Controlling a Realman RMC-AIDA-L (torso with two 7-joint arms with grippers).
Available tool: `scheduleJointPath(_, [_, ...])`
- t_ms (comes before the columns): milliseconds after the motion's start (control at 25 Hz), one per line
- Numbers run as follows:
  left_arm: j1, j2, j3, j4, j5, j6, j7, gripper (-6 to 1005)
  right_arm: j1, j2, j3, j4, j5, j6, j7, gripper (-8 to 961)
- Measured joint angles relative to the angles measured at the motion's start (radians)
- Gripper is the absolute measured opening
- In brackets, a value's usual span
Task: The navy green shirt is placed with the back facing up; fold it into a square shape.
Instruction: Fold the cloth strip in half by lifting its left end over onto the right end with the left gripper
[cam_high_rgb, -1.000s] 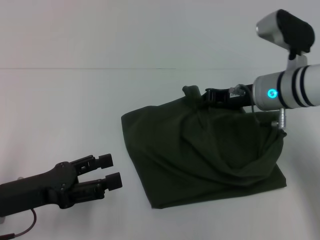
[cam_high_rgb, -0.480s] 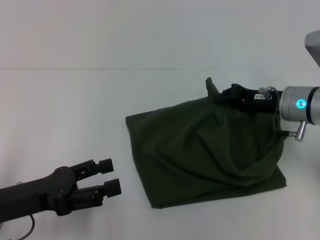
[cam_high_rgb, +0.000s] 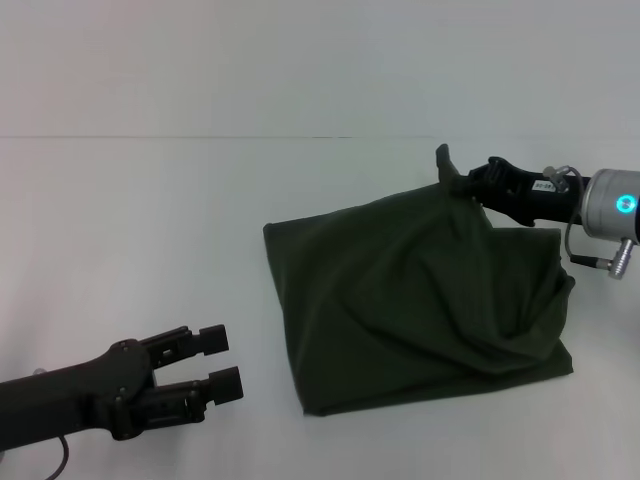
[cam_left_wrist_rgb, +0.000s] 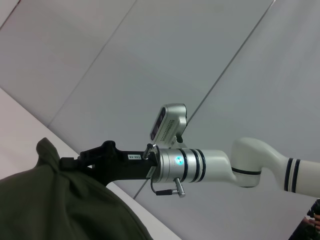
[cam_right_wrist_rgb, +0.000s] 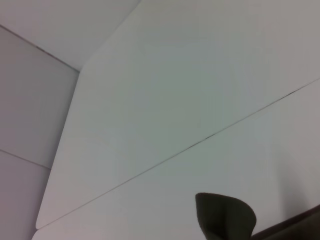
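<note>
One navy green shirt, far corner pinched in right gripper fingers; left gripper fingers wide open, empty.

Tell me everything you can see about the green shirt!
The navy green shirt is dark olive, plain and soft-looking, folded into a rumpled, roughly square bundle with deep creases. It lies on the white table, toward the robot's right. The right pincer pinches its far edge, lifting a small peak of cloth. The left pincer is apart from it.
</note>
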Motion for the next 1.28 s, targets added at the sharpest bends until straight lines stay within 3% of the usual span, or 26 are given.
scheduleJointPath(640, [-0.02, 0.0, -0.001, 0.0, 0.044, 0.001, 0.0, 908, -0.046, -0.005, 0.051, 0.012, 0.001, 0.045, -0.013, 45])
scheduleJointPath(1000, [-0.021, -0.001, -0.001, 0.0, 0.046, -0.003, 0.0, 908, -0.054, 0.005, 0.065, 0.029, 0.005, 0.085, -0.051, 46])
scheduleJointPath(1240, [-0.024, -0.002, 0.001, 0.0, 0.046, -0.005, 0.0, 908, -0.086, 0.009, 0.096, 0.031, 0.098, 0.056, -0.146, 116])
scheduleJointPath(1280, [-0.024, -0.001, 0.001, 0.0, 0.046, -0.005, 0.0, 908, -0.098, 0.007, 0.102, 0.031, 0.129, 0.04, -0.168, 228])
